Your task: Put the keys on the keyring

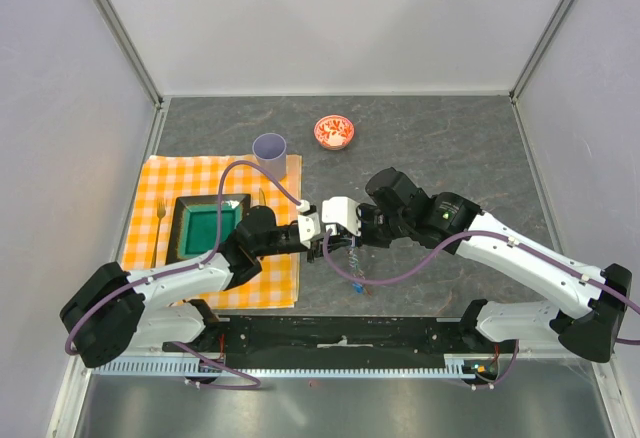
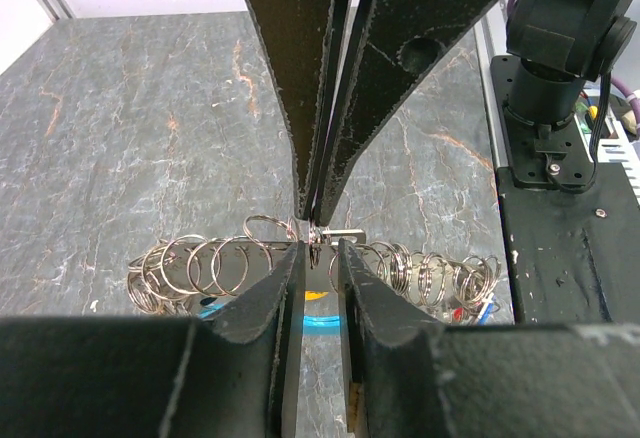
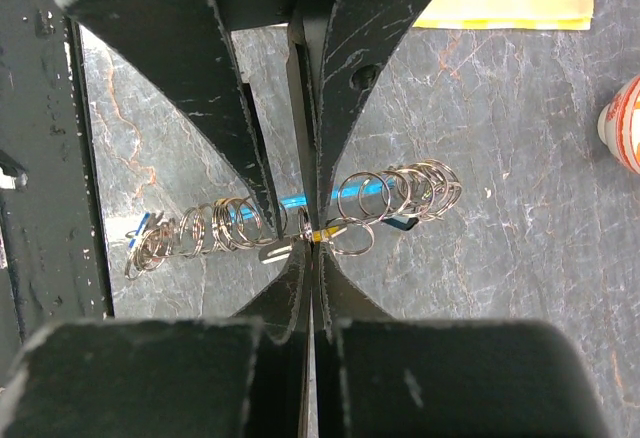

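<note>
Right gripper [image 3: 313, 246] pinching keyring [image 3: 395, 193]; left gripper [image 2: 320, 248] parted; cup [image 1: 269, 146] on cloth [image 1: 160, 183]

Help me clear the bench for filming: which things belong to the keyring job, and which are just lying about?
Job in hand: keyring; keys; left tool and right tool, both at the keyring.

Lying about: cup; red bowl; checked cloth; green tray; fork.

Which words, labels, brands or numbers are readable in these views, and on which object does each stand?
None can be read in any view.
The small red bowl carries only a white pattern, no letters.
The purple cup and the checked cloth show no marking.
The key tags are too small to show any print.
</note>
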Controlling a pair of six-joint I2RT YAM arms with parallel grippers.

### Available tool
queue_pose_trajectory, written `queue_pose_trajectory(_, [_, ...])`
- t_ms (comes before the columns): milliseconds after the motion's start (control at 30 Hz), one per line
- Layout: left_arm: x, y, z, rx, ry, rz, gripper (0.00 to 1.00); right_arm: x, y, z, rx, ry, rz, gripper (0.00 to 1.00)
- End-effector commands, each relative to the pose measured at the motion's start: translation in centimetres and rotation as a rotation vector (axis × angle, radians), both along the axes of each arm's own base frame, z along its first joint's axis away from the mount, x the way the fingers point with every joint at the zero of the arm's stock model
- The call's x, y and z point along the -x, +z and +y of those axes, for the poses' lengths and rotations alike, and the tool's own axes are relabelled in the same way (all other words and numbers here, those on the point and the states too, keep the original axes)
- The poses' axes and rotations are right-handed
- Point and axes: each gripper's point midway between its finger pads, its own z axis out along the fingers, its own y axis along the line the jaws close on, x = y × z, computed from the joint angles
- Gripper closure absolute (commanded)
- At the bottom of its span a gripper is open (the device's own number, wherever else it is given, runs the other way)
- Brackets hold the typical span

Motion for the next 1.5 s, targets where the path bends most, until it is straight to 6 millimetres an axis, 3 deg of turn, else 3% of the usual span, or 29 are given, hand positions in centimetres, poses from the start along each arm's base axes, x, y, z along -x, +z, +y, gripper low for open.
queue_pose_trajectory(0, [-0.2,3.5,-1.0,0.071,-0.018,-0.026,0.74,0.2,-1.1,1.3,0.007,0.043,0.004,1.0])
queue_pose_trajectory(67, [-0.2,3.6,-1.1,0.072,-0.02,-0.026,0.75,0.3,-1.2,1.4,0.01,0.047,0.007,1.0])
queue_pose_trajectory(133, [-0.1,3.6,-1.1,0.071,-0.026,-0.023,0.82,0.4,-1.4,1.4,0.015,0.049,0.012,1.0])
queue_pose_trajectory(200, [-0.1,3.7,-1.1,0.072,-0.025,-0.024,0.98,0.4,-1.5,1.4,0.019,0.049,0.015,1.0])
queue_pose_trajectory(367, [-0.6,3.9,-0.7,0.095,0.013,-0.032,0.98,0.2,-0.9,1.6,-0.032,0.003,0.012,0.9])
queue_pose_trajectory(500, [-1.0,4.7,0.2,0.161,0.071,-0.069,0.98,-0.7,1.7,1.2,-0.215,-0.084,-0.005,0.84])
queue_pose_trajectory(567, [-0.8,5.2,0.6,0.196,0.077,-0.088,0.98,-1.3,2.0,0.7,-0.314,-0.125,0.064,0.72])
queue_pose_trajectory(767, [-0.3,6.8,1.3,0.283,0.083,-0.138,0.98,-1.7,2.3,-1.0,-0.487,-0.188,0.218,0.64])
queue_pose_trajectory(900, [0.1,6.8,1.5,0.303,0.074,-0.155,0.98,-0.6,3.0,-1.2,-0.598,-0.133,0.3,0.64])
queue_pose_trajectory(1033, [0.2,7.2,1.6,0.317,0.069,-0.173,0.98,-1.0,3.9,-1.2,-0.654,-0.103,0.325,0.64])
queue_pose_trajectory(1467, [0.6,7.3,1.4,0.317,0.045,-0.18,0.98,0.2,3.9,-0.5,-0.666,-0.007,0.401,0.7])
